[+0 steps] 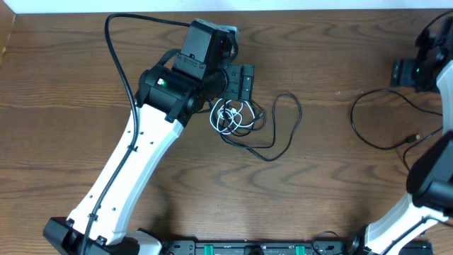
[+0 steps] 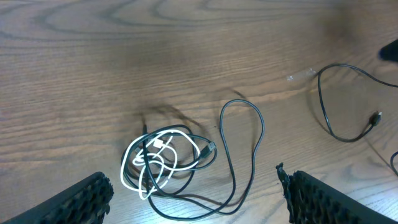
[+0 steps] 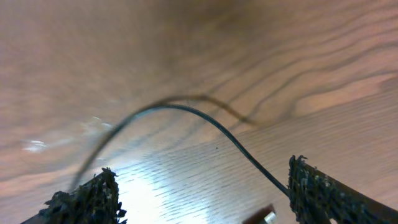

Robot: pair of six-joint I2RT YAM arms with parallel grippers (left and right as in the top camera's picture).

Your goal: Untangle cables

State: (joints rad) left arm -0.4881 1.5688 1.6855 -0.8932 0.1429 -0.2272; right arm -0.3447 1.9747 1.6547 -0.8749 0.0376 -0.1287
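Observation:
The white cable [image 2: 152, 163] lies in small loops on the table, tangled with a black cable [image 2: 241, 155] whose long loop runs out to the right. In the overhead view the white cable [image 1: 228, 117] and the black cable [image 1: 287, 124] sit just below my left gripper [image 1: 241, 81]. The left gripper [image 2: 193, 177] hangs above the tangle, open and holding nothing. Another stretch of black cable [image 1: 368, 127] with a small plug [image 1: 414, 137] lies at the right. My right gripper [image 3: 200, 171] is open over that cable [image 3: 205, 121], gripping nothing.
The left arm [image 1: 134, 163] reaches from the bottom left across the wooden table [image 1: 71, 85]. The right arm [image 1: 432, 177] stands at the right edge. A thick black arm cord [image 1: 120, 49] arcs at the upper left.

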